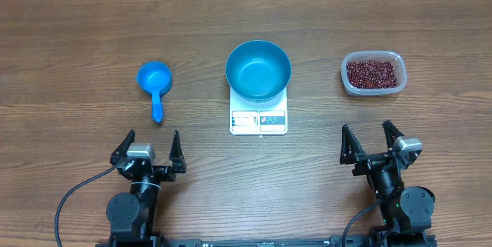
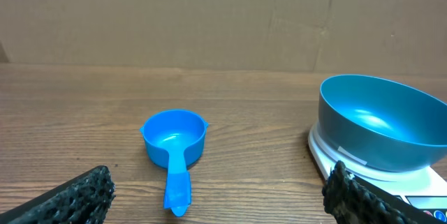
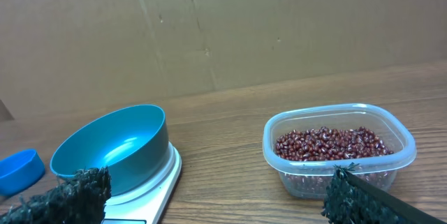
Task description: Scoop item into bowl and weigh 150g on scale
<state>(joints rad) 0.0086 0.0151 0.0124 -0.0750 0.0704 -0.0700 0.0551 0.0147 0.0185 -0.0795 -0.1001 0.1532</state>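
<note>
A: Beans (image 1: 373,73), where?
B: I see them in the clear tub (image 1: 344,74), right of the bowl (image 1: 258,70) sitting on the scale (image 1: 259,121).
A: Grippers?
B: Left gripper (image 1: 152,135) and right gripper (image 1: 367,128) both spread wide, empty.

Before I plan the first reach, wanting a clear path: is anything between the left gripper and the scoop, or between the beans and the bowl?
Nothing visible. Only bare table separates the left gripper from the scoop, and the beans in their tub from the bowl.
</note>
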